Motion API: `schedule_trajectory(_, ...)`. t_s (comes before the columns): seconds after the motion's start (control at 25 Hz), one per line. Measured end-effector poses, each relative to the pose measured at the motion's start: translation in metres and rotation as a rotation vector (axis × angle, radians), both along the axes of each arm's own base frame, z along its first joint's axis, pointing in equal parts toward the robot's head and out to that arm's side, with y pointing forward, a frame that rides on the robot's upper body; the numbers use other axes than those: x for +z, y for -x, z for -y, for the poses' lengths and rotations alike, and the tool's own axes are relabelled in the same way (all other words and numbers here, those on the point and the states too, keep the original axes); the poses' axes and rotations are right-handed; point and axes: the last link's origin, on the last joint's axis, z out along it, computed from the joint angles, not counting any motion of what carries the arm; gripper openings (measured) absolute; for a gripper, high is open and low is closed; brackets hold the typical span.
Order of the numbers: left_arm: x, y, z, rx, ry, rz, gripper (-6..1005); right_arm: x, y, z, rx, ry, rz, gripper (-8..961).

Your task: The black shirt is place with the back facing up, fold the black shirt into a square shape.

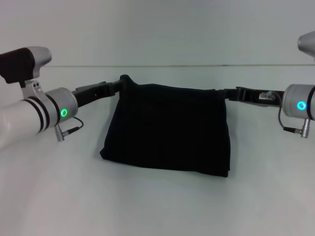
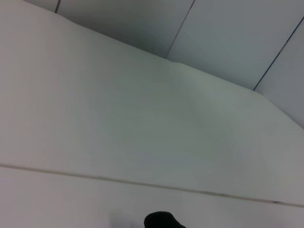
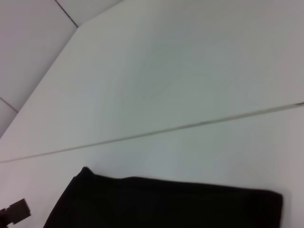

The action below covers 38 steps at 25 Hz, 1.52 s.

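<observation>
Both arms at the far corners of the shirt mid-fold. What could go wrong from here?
1. At the left gripper the corner of the black shirt stands in a peak, while the right gripper side lies flatter; uneven tension could skew the square.
2. The near left edge bulges, so the layers may slip when released.
3. Fingers sit against the cloth and could snag it while withdrawing.

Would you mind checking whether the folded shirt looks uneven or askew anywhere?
Yes: the black shirt is roughly square, but its far left corner at the left gripper peaks higher than the right gripper side.
</observation>
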Motion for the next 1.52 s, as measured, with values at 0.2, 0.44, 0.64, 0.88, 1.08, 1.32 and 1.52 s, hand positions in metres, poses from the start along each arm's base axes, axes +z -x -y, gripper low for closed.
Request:
schedule_trajectory(0.2,0.010,0.004,-0.002,-0.007,-0.013,-0.011,667,0.009,0.003,-0.001,0.049,0.004,0.004,394)
schedule_trajectory(0.44,0.021,0.010,0.008,-0.057,0.007,0.020,667,-0.002,0.019,0.006,0.189,0.067,0.021,308)
schedule_trajectory(0.64,0.022,0.011,0.017,-0.091,0.028,0.039,668,-0.018,0.028,0.008,0.248,0.077,0.059,177)
schedule_trajectory(0.88,0.017,0.013,0.021,-0.087,0.048,0.038,668,-0.041,0.025,0.008,0.265,0.085,0.177,26)
schedule_trajectory(1.08,0.015,0.012,0.021,-0.087,0.054,0.038,667,-0.052,0.022,0.011,0.275,0.112,0.241,13)
schedule_trajectory(1.32,0.014,0.013,0.022,-0.082,0.054,0.035,666,-0.056,0.020,0.015,0.291,0.138,0.259,28)
schedule_trajectory(1.52,0.014,0.014,0.022,-0.078,0.053,0.038,666,-0.049,0.023,0.010,0.306,0.112,0.255,42)
